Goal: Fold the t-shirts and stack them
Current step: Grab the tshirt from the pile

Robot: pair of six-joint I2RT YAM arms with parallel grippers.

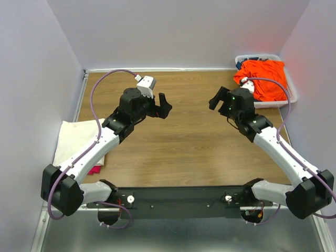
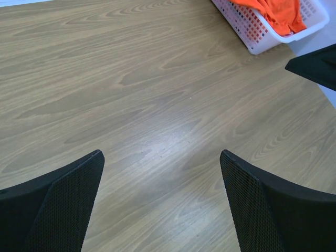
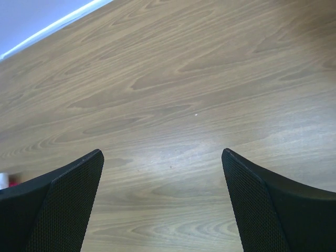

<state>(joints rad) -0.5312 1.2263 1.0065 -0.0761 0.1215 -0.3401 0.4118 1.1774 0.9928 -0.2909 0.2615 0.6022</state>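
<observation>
Though wide and empty, right hand point(image 1: 215, 100) apart from orange t-shirt point(image 1: 266, 77).

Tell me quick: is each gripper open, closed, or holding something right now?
Left gripper: open, holding nothing.
Right gripper: open, holding nothing.

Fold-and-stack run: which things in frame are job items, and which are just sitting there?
Job items:
- orange t-shirt, heaped in the basket
- cream-white t-shirt, at the table's left edge
- magenta-pink t-shirt, only a corner showing by the cream one

Just there:
- white slotted basket
- wooden table
</observation>
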